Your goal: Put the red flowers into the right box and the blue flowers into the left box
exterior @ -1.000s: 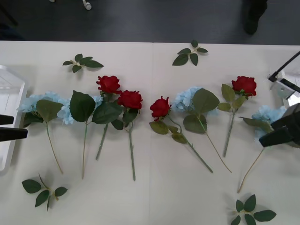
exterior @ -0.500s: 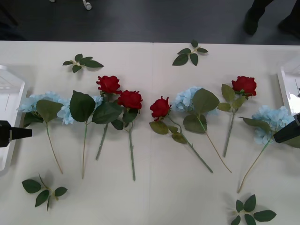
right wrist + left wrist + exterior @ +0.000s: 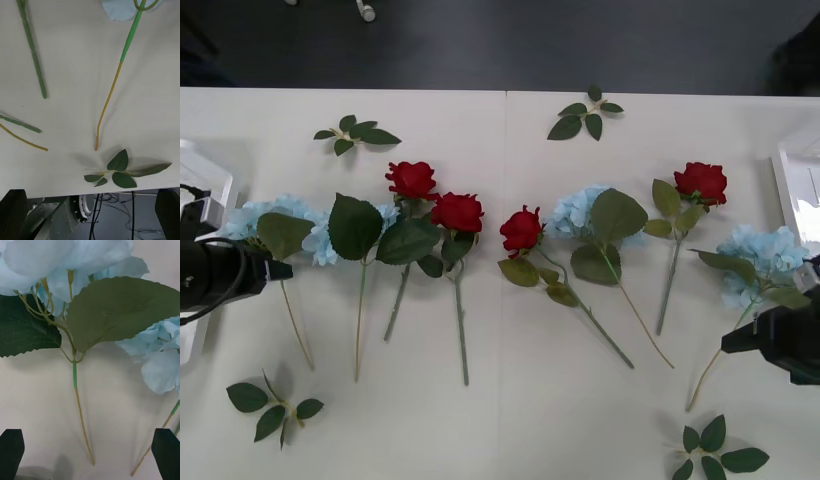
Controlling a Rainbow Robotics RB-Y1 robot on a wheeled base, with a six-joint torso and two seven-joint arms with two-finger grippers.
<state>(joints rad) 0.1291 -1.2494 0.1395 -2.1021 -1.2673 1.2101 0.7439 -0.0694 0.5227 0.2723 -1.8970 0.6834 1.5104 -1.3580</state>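
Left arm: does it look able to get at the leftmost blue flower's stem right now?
Probably yes. The left gripper is open right above that blue flower, its bare stem lying between the fingers with nothing covering it.

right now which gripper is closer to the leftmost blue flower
Left. The left gripper is at that blue flower's stem, open; the right gripper is across the table by the rightmost blue flower.

Light: even, bright overhead | shadows: soft (faint) | close blooms slightly blurred
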